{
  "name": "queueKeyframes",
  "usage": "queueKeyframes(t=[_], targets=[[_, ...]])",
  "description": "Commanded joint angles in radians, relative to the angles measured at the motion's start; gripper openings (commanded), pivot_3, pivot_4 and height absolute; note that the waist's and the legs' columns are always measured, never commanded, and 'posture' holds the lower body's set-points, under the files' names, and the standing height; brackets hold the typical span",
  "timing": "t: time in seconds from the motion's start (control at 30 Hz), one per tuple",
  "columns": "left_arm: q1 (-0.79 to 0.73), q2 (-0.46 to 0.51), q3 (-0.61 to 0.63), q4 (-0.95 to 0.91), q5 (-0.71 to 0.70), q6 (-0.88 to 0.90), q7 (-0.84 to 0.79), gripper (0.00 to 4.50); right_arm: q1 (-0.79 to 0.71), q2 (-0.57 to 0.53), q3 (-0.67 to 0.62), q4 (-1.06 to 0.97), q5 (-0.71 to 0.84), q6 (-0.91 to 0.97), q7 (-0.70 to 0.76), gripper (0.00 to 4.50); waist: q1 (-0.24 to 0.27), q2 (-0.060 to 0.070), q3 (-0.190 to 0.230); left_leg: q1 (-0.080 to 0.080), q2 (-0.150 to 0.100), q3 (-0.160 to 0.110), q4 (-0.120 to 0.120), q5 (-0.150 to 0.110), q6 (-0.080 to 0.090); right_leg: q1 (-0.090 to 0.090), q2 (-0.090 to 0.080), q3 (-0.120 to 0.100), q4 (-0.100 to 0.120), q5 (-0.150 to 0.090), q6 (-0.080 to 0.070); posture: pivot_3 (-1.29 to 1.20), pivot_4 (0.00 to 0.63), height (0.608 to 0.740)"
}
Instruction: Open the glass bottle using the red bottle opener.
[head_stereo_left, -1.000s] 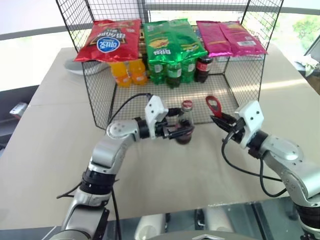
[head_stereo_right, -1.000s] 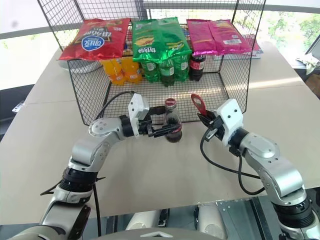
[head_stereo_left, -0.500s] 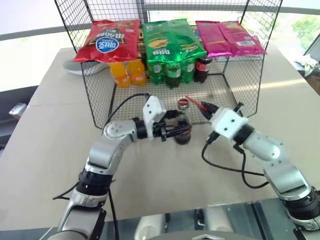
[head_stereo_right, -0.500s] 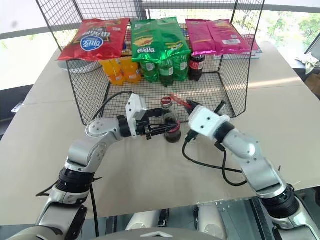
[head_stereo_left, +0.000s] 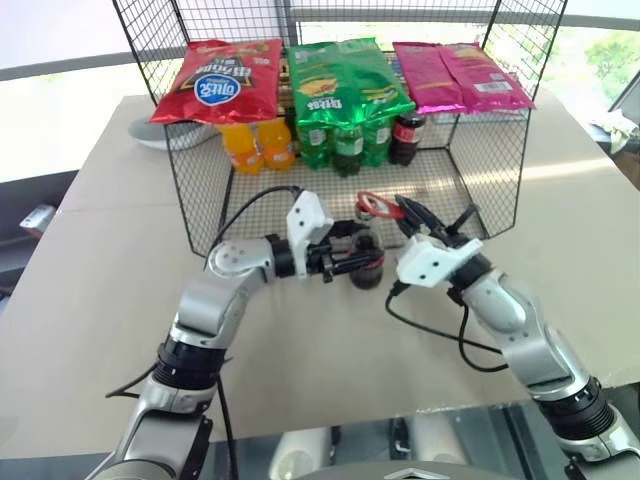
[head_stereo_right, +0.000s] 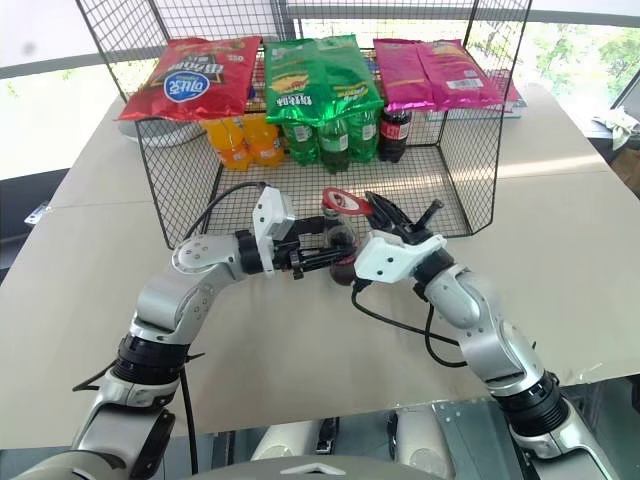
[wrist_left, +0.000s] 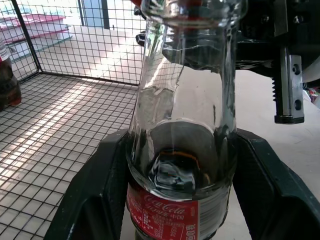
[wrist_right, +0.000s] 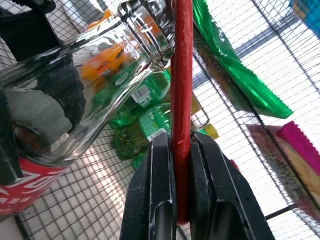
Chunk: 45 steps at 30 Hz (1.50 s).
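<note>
Clearly we grip the smooth, breakable glass bottle (head_stereo_left: 367, 262) low at its label in the left gripper (head_stereo_left: 345, 262), upright before the wire rack (head_stereo_left: 200, 215), our right gripper (wrist_right: 181, 195) pinching the stiff red bottle opener (head_stereo_left: 378, 206) by its handle.

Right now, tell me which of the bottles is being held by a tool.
The glass bottle with dark cola and a red label, clamped upright in the left tool in front of the wire basket. The orange, green and cola bottles stand untouched inside the basket.
</note>
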Motion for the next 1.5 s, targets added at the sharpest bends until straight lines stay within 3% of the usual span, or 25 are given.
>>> queueKeyframes(t=[0.03, 0.53, 1.1, 1.5], targets=[[-0.034, -0.012, -0.005, -0.031, -0.016, -0.006, 0.001, 2.30, 0.021, 0.010, 0.039, 0.003, -0.048, -0.046, 0.008, 0.00, 0.000, 0.000, 0.000, 0.000, 0.000, 0.000, 0.000, 0.000, 0.000, 0.000, 0.000, 0.000, 0.000, 0.000, 0.000, 0.00, 0.150, 0.740], [-0.035, -0.012, -0.010, -0.028, -0.003, -0.001, 0.000, 2.30, 0.012, -0.034, 0.060, 0.114, -0.223, -0.140, 0.008, 0.00, 0.000, 0.001, -0.003, 0.003, 0.000, 0.000, 0.000, 0.001, -0.001, 0.001, 0.000, 0.001, 0.002, 0.000, 0.000, 0.00, 0.150, 0.740], [-0.021, -0.016, -0.022, -0.019, 0.018, -0.013, -0.002, 2.30, -0.146, -0.241, -0.005, 0.102, -0.177, -0.259, 0.193, 0.00, 0.000, 0.002, -0.005, 0.004, 0.000, 0.001, 0.000, 0.001, -0.001, 0.003, 0.000, 0.001, 0.002, 0.000, 0.000, 0.00, 0.150, 0.740], [-0.018, -0.015, -0.032, -0.014, 0.020, -0.025, -0.006, 2.30, -0.204, -0.249, -0.053, 0.139, -0.107, -0.284, 0.249, 0.00, 0.000, 0.002, -0.005, 0.003, 0.000, 0.000, 0.000, 0.001, -0.001, 0.003, 0.000, 0.001, 0.002, 0.000, 0.000, 0.00, 0.150, 0.740]])
